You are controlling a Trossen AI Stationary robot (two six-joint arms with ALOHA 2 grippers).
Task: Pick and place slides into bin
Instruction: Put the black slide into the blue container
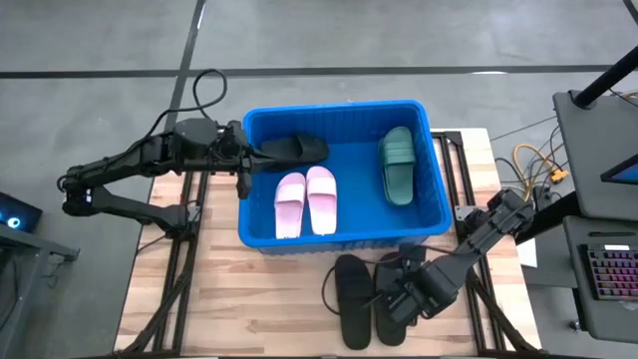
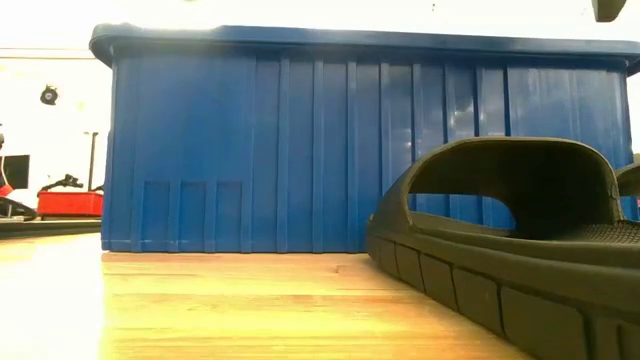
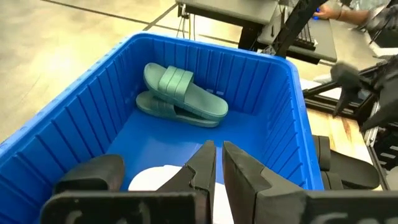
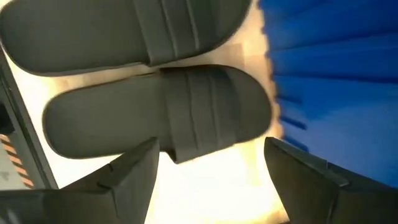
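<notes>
The blue bin [image 1: 339,231] stands at the middle of the table's far side. In it lie a black slide [image 1: 294,150], a pale pink pair [image 1: 306,199] and green slides [image 3: 183,96], one lying on the other. Two more black slides lie side by side on the wood in front of the bin, one [image 1: 351,299] in plain view and one [image 4: 161,109] partly under my right gripper [image 4: 211,177]. That gripper points down, open, well above this slide. My left gripper [image 3: 217,168] is shut and hangs over the bin's left side, above its floor, holding nothing.
Bare wood [image 1: 249,299] lies free at the near left of the table. The bin's front wall [image 2: 300,150] rises right behind the black slides [image 2: 520,230]. A keyboard [image 1: 610,279] and cables [image 1: 538,165] lie beyond the table's right edge.
</notes>
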